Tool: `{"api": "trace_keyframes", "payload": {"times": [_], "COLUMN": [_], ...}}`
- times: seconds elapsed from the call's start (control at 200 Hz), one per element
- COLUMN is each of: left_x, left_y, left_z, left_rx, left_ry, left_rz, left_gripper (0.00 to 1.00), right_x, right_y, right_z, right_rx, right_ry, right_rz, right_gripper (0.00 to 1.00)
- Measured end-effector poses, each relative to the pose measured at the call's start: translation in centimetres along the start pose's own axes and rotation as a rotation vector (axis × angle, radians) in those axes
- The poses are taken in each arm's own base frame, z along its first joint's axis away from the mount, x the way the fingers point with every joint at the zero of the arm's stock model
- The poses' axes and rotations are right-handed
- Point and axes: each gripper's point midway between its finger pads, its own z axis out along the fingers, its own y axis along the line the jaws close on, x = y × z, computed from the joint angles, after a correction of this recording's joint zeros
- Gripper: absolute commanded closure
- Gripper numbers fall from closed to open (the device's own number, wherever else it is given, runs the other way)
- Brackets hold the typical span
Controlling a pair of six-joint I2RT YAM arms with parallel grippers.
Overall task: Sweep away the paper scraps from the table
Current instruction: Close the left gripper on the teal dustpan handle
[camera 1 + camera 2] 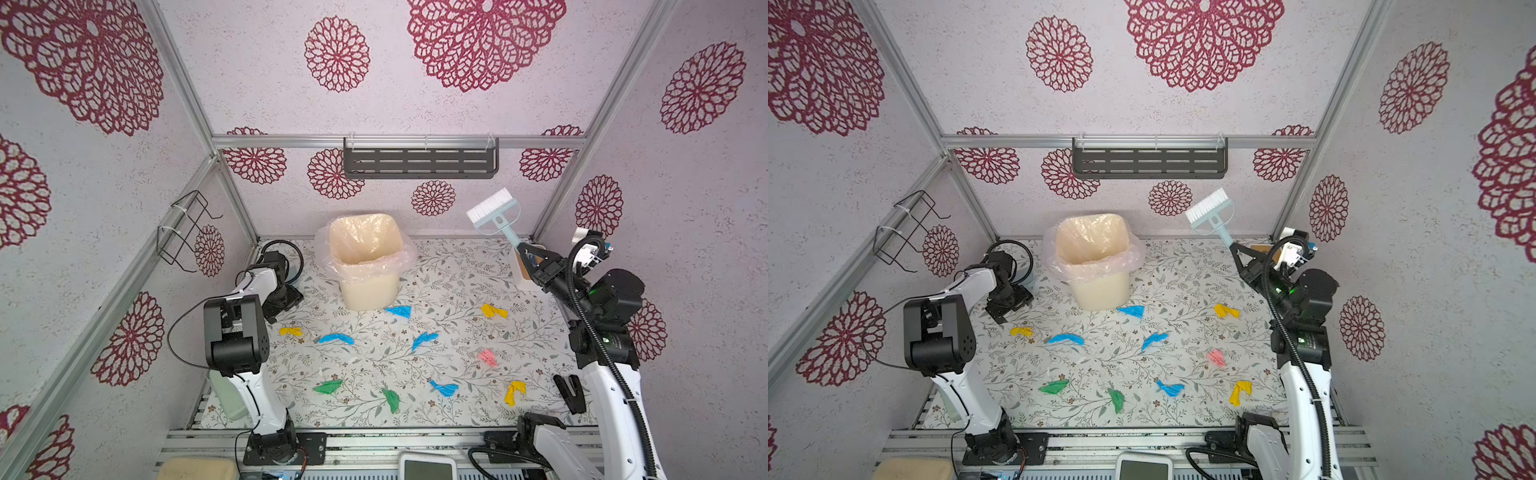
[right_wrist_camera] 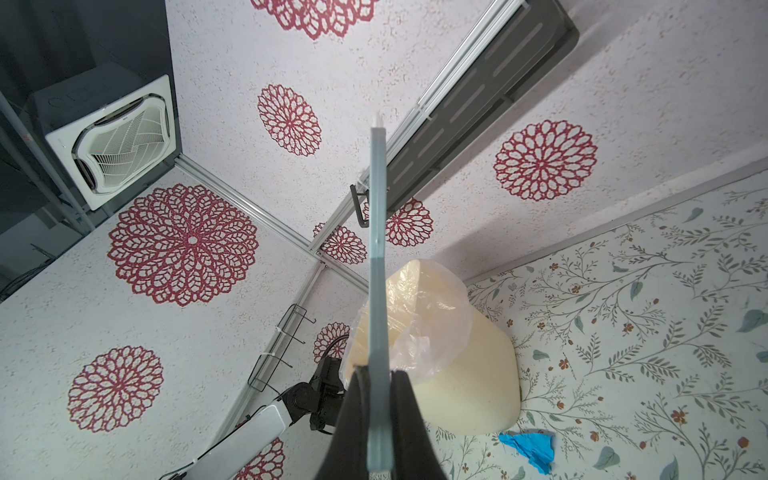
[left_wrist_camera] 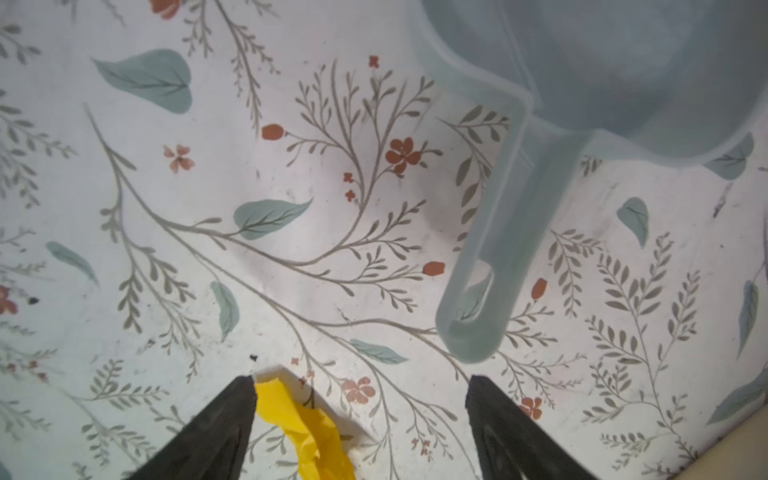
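Note:
Several paper scraps lie scattered on the leafy-print table (image 1: 374, 365): blue (image 1: 399, 311), yellow (image 1: 493, 311), pink (image 1: 488, 357) and green (image 1: 328, 386). My left gripper (image 1: 282, 305) hangs low at the rear left, open and empty. In the left wrist view a yellow scrap (image 3: 307, 424) lies on the table between its fingers (image 3: 361, 380), and the pale blue dustpan's handle (image 3: 498, 232) lies just ahead, untouched. My right gripper (image 1: 525, 251) is raised at the rear right, shut on the handle (image 2: 378, 249) of a pale blue brush. The brush's white bristles (image 1: 492, 212) point up towards the back wall.
A cream bin (image 1: 365, 266) with a clear liner stands at the rear centre. A white holder (image 1: 521, 270) sits below the right gripper. A black shelf (image 1: 419, 160) hangs on the back wall and a wire rack (image 1: 187, 232) on the left wall. A black clip-like part (image 1: 569, 392) lies front right.

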Motion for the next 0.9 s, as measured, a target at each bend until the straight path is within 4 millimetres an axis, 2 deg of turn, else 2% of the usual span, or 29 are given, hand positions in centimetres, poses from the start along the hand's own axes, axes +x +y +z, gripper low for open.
{"api": "trace_keyframes", "payload": {"times": [0.405,0.515,0.666,0.901], "left_x": [-2.1,-3.0,-2.7,-3.1], "left_y": [-1.3,-2.3,-2.4,-3.1], "left_z": [-0.1,1.0,2.8,3.4], "left_rx": [0.023,0.038,0.032,0.057], "left_ry": [-0.085,-0.098,-0.084,-0.125], "left_rz": [0.087,0.084,0.076,0.071], "left_gripper": [0.3,0.34,0.38,0.46], "right_x": [0.1,0.0,-0.1,-0.2], "right_y": [-0.1,0.1,0.3,0.3], "right_z": [0.0,-0.2,-0.4,-0.6], "right_rx": [-0.003,-0.005,-0.007,-0.006], "right_ry": [0.002,-0.002,-0.01,-0.015], "right_rz": [-0.001,-0.004,-0.011,-0.014], "right_gripper": [1.0,1.0,1.0,1.0]}}
